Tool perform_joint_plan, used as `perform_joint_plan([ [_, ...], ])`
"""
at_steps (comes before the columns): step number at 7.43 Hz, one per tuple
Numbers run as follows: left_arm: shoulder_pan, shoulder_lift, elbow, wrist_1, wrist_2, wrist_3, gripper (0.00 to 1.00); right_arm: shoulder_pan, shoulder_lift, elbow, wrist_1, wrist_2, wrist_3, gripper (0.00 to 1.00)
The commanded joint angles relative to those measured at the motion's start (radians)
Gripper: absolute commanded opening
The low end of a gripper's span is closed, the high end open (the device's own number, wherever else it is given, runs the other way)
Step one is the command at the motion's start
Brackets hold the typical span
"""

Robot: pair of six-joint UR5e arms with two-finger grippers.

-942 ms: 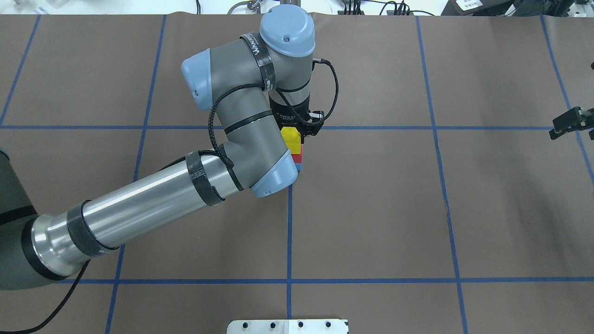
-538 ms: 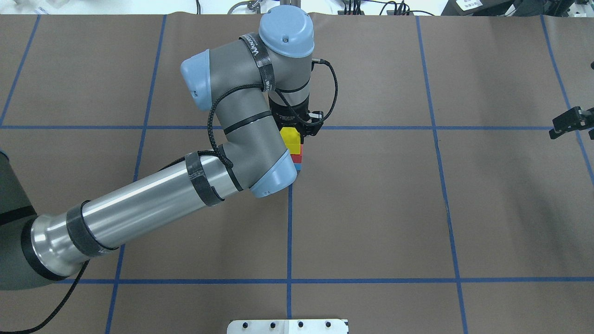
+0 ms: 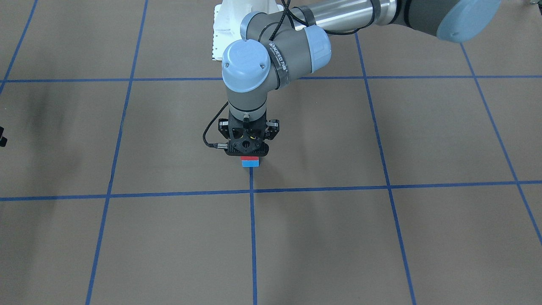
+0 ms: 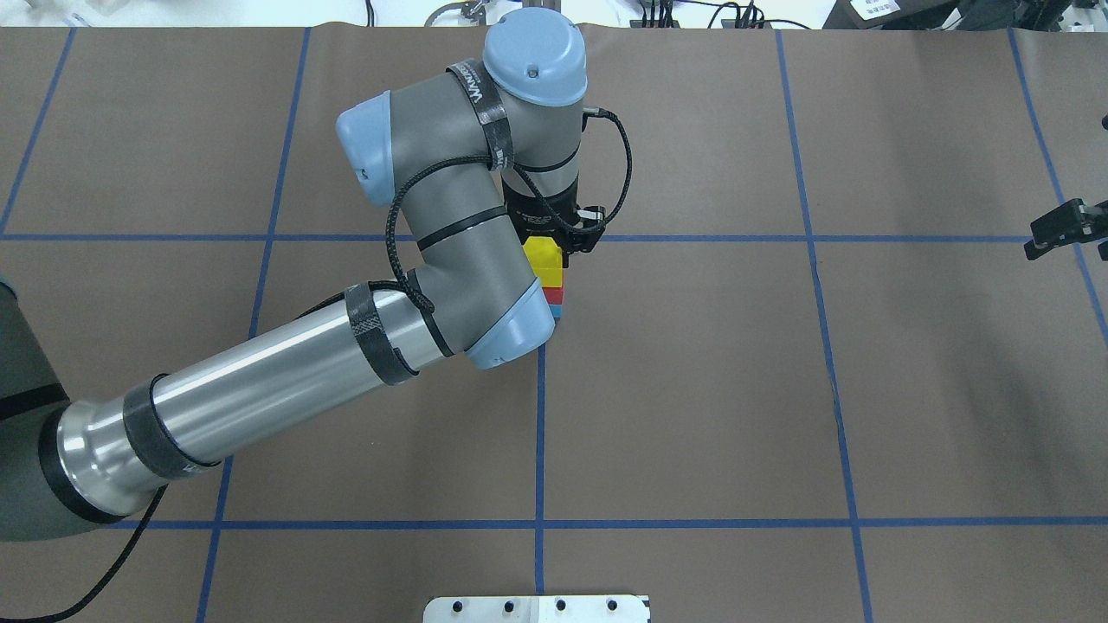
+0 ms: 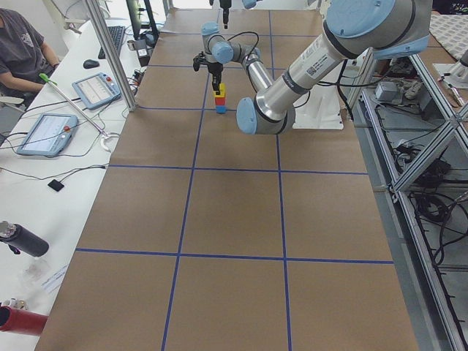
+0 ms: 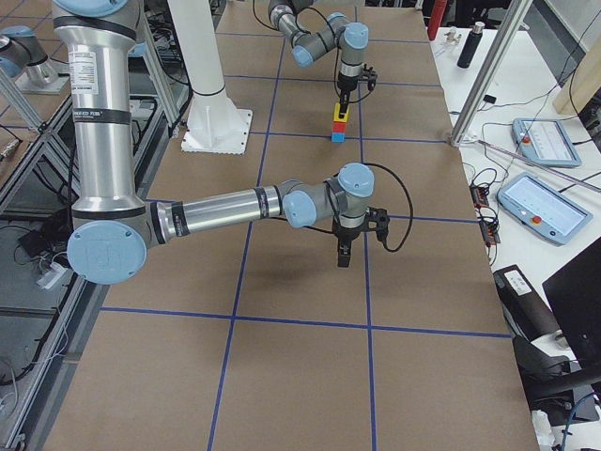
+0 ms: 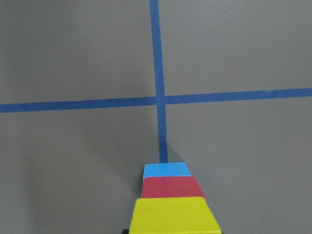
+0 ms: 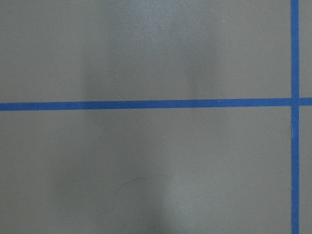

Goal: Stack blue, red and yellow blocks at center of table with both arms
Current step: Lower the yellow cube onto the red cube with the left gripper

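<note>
Left claw (image 3: 248,151): points straight down over the stack, its black body right at the yellow block. The fingers grip the block.
Yellow block (image 4: 544,260): top of the stack, directly beneath the left claw and closest to it.
Red block (image 7: 173,187): just below the yellow block and touching it, in line under the left claw.
Blue block (image 7: 166,169): bottom of the stack, resting on the desk (image 4: 692,389), furthest below the left claw.
Stack: upright, with the three blocks squarely one over another.
Tape lines (image 7: 157,73): the stack stands on one blue line. A crossing lies just beyond the left claw, on the side away from the robot's base.
Right claw (image 6: 343,259): well apart from the left claw and the stack, out to the robot's right. It hangs above the desk with its fingers pointing down. Its wrist view shows only brown desk cover and tape. The claw is wide open.
</note>
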Motion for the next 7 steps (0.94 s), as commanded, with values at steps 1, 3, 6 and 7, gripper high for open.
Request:
perform_joint_plan([
  [1, 0.003, -0.001, 0.0, -0.001, 0.001, -0.003, 0.0, 0.0, 0.0, 0.0, 0.0, 0.0, 0.0, 0.99],
  [3, 0.005, -0.001, 0.0, -0.006, 0.001, -0.005, 0.0, 0.0, 0.0, 0.0, 0.0, -0.001, 0.0, 0.99],
  [6, 0.006, -0.001, 0.0, -0.006, 0.001, -0.006, 0.0, 0.0, 0.0, -0.002, 0.0, -0.001, 0.0, 0.99],
  [7, 0.008, -0.001, 0.0, -0.006, 0.001, -0.008, 0.1, 0.0, 0.0, -0.002, 0.0, -0.001, 0.0, 0.99],
])
